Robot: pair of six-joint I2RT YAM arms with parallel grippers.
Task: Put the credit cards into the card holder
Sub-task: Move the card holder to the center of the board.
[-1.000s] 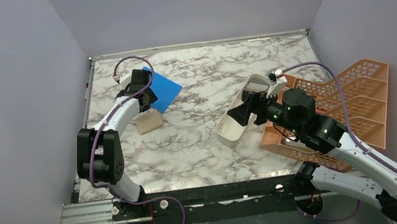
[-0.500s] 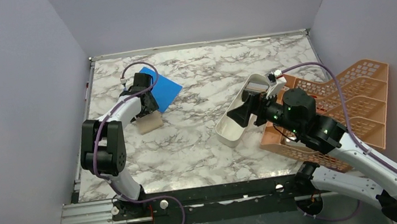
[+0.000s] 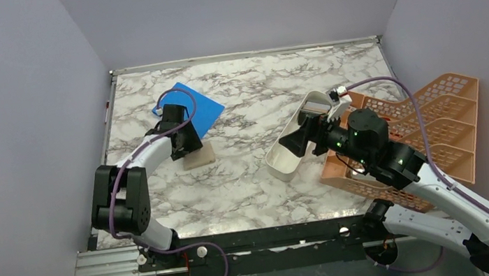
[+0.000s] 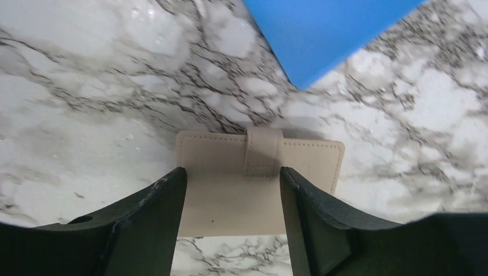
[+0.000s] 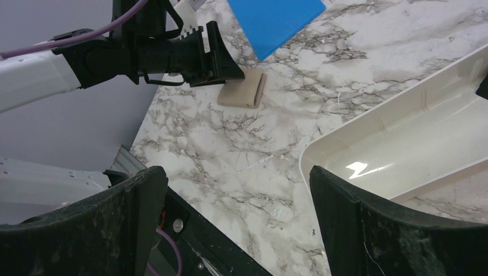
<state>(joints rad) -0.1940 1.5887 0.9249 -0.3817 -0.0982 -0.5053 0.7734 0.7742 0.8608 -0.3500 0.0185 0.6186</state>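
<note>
I have the left pincer (image 4: 233, 172) low over the card holder (image 4: 230, 201), jaws partway apart. One finger is at a short edge of the holder and the other lies over its far half. The closing strap shows between them, and nothing is gripped.

The holder lies shut and flat on the worktop (image 3: 256, 87). The blue board (image 4: 322, 34) is just beyond it, one corner pointing at it without touching. Well off to the holder's right is the white tray (image 5: 403, 109), and the right pincer (image 5: 236, 172) hangs over it, spread full wide and empty.

I cannot pick out the credit cards for certain. Something greyish sits in the tray's far end, too small to name.

I judge the holder light and soft, with stitched covers that will flex rather than resist. On this smooth marble it will likely skate away from a sideways push. I would take it across the thickness at the folded spine, or pin one cover flat while lifting the strap. A squeeze across the middle would only buckle it. The cards, being thin, stiff and slick, will want an edge grip.
</note>
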